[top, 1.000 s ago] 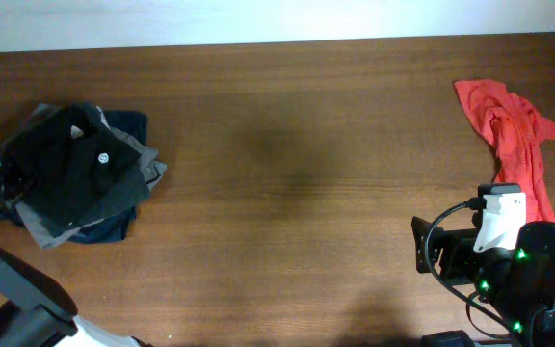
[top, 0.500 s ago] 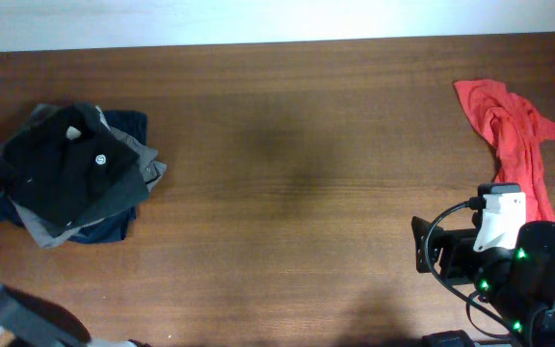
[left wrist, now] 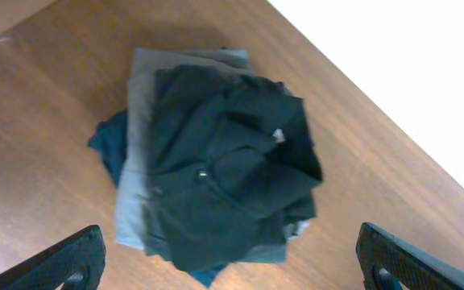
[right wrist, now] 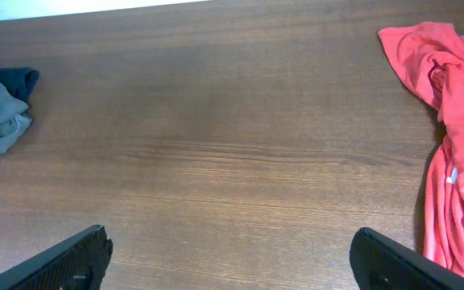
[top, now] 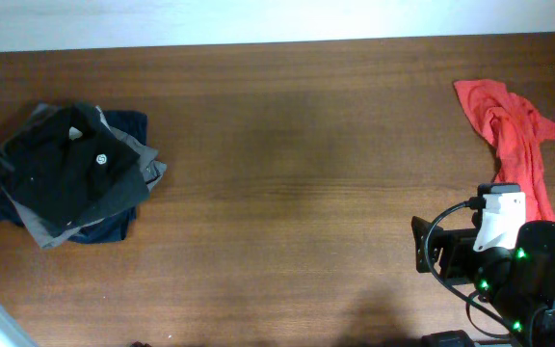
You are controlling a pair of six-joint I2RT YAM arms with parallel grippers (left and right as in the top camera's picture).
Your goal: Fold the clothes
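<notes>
Overhead view: a black T-shirt [top: 66, 173] is recorded folded on top of a small pile at the 9 o'clock edge of the table [top: 287, 193]. A small white mark [top: 102, 159] is noted on its upper face. Beneath it a grey garment [top: 150, 169] is seen protruding at 3 o'clock of the pile, and a navy garment [top: 128, 123] at 1 o'clock.

The left gripper [left wrist: 234, 262] is seen with its jaws spread to both lower corners of the wrist view. Nothing is held between them. The pile lies at 12 o'clock of the jaws, apart from them.

The right gripper [right wrist: 232, 262] is likewise spread fully and nothing is gripped; only bare wood is seen between the jaws.

A red-orange garment [top: 514, 135] is noted crumpled at 2 o'clock of the table, well apart from the pile. The right arm [top: 509, 270] is located at 5 o'clock, just beside that garment's lower end.
</notes>
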